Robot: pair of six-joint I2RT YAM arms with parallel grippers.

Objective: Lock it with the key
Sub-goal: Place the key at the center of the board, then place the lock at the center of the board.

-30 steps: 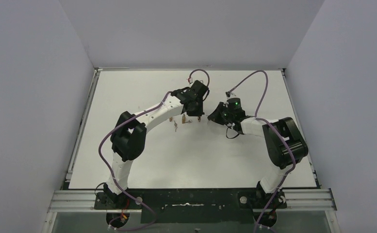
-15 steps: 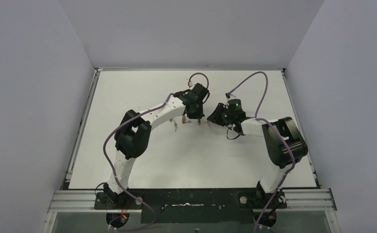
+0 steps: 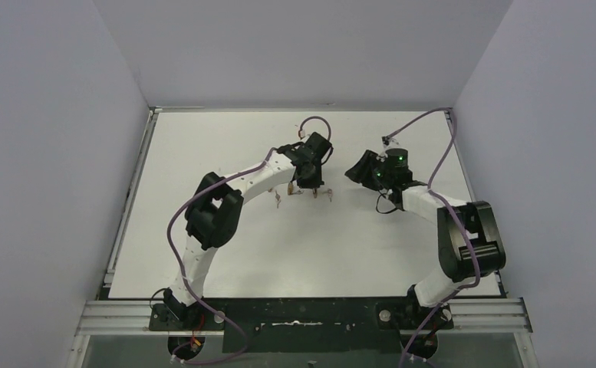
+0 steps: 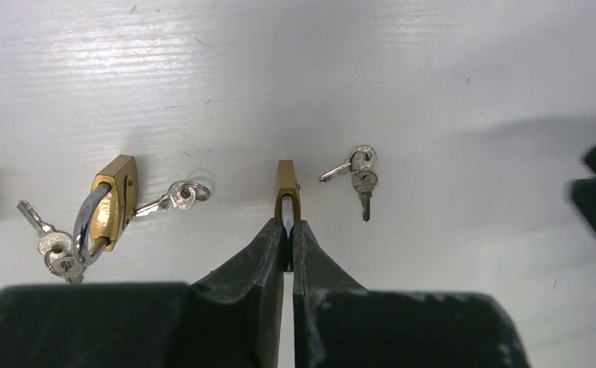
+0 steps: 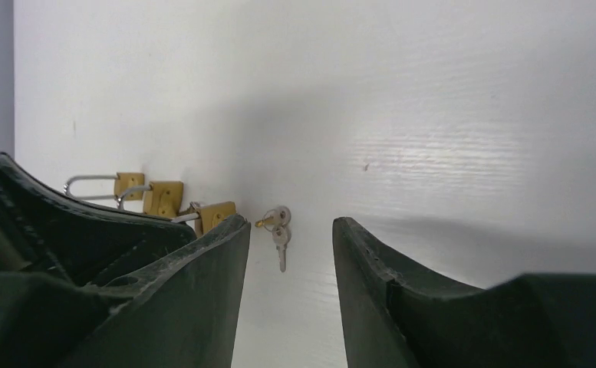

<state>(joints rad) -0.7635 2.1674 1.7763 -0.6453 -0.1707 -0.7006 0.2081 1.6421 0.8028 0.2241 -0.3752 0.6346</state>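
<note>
On table [image 3: 202, 153], left tool [image 4: 289, 230] pinching padlock [image 4: 286, 180], right tool [image 5: 293, 230] parted

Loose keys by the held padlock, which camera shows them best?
Left wrist: the loose keys lie close, sharp and unobstructed beside the padlock. Right wrist shows them farther off, framed between its open jaws. Top view gives only a speck.
</note>
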